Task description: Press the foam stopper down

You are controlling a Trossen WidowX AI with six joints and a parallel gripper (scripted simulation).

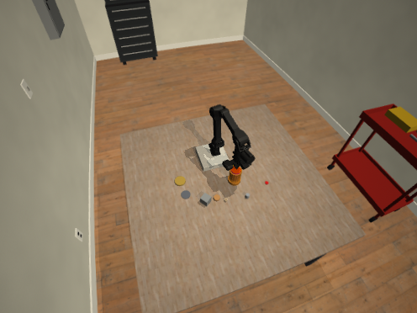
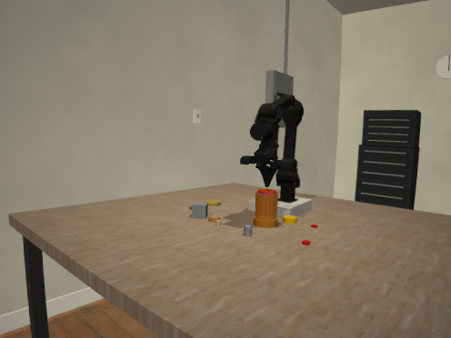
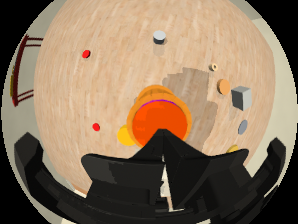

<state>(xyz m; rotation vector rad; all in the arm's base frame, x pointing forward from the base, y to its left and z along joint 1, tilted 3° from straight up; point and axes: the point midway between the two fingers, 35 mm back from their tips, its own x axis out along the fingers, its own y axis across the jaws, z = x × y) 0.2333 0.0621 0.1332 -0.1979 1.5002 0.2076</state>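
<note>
Orange-red foam stopper (image 1: 236,170) (image 2: 266,191) (image 3: 159,121): in the mouth of the upright orange jar (image 1: 234,178) (image 2: 265,208) (image 3: 131,120), right under the tips
Black gripper (image 2: 267,185) (image 3: 161,132): fingers together, just above the jar
Coming press: looks straight down

Soft light; dark shadow beside orange jar (image 1: 234,178) (image 2: 265,208) (image 3: 186,131); wrist view fisheye-curved, corners black.

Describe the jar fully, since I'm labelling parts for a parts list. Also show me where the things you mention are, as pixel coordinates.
The jar (image 1: 234,178) (image 2: 265,208) (image 3: 156,93) is an orange cylinder, slightly see-through, with vertical ribbing and a wider foot. It stands upright on the wooden-looking table (image 1: 252,236) (image 2: 182,259) (image 3: 120,65). A red-orange stopper (image 1: 236,171) (image 2: 266,191) (image 3: 159,120) fills its mouth, with a purple line along part of the edge. Whether the closed fingers (image 2: 267,185) touch the stopper is unclear.
</note>
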